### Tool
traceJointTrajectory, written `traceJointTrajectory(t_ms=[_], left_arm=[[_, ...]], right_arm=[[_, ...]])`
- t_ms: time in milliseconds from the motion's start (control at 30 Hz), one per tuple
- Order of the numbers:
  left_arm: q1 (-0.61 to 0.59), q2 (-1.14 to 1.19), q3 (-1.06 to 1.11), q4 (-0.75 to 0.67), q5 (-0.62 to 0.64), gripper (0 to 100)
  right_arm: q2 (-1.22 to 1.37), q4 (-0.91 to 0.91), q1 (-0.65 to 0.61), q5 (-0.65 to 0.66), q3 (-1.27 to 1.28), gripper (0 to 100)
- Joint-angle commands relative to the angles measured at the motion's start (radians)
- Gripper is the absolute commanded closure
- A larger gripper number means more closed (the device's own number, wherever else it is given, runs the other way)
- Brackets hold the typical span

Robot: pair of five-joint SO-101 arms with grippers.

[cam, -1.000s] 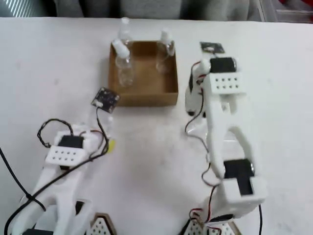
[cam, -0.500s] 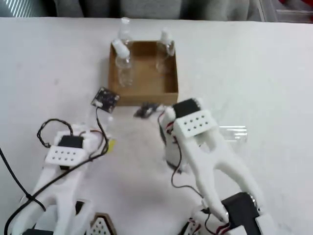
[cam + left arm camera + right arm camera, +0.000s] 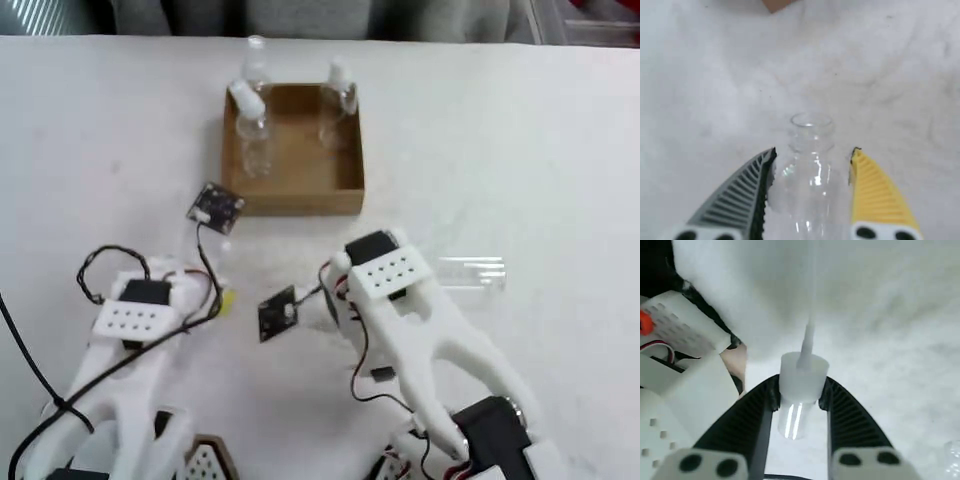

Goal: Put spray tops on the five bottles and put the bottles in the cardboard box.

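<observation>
A shallow brown cardboard box (image 3: 345,190) sits open at the far middle of a white table (image 3: 520,150). Inside it stands a clear plastic bottle with a white spray cap (image 3: 252,135) by the left wall, and a second capped bottle (image 3: 338,105) stands in the far right corner. A third capped bottle (image 3: 255,62) stands at the far left corner; it cannot be told whether it is inside the box or just beyond its wall. Near and left of the box, the left gripper (image 3: 812,152), with one grey and one yellow finger, stands open around an upright clear bottle with an open neck (image 3: 811,132). Near and right of the box, the right gripper (image 3: 798,390) has its black fingers pressed on a loose white spray top (image 3: 803,371), whose thin dip tube (image 3: 809,337) points away from the gripper. Right of that arm a clear plastic cylinder (image 3: 470,271) lies on its side on the table. One small black circuit board (image 3: 216,203) hangs by the box's near left corner, and another black board (image 3: 277,313) sits between the arms.
</observation>
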Motion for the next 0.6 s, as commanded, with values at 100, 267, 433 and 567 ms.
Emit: traceJointTrajectory(t_ms=[100,267,433,567], left_arm=[[-0.005,-0.028,-0.008,-0.018,-0.012,89],[-0.005,-0.028,-0.008,-0.018,-0.012,89],[-0.004,-0.028,-0.008,-0.018,-0.012,89],[-0.001,-0.028,-0.008,-0.018,-0.012,89]], right_arm=[[-0.028,-0.102,0.018,0.032,0.002,78.6],[-0.028,-0.165,0.065,0.029,-0.002,78.5],[-0.042,-0.168,0.12,-0.046,-0.02,78.6],[-0.067,-0.165,0.17,-0.267,-0.077,78.9]])
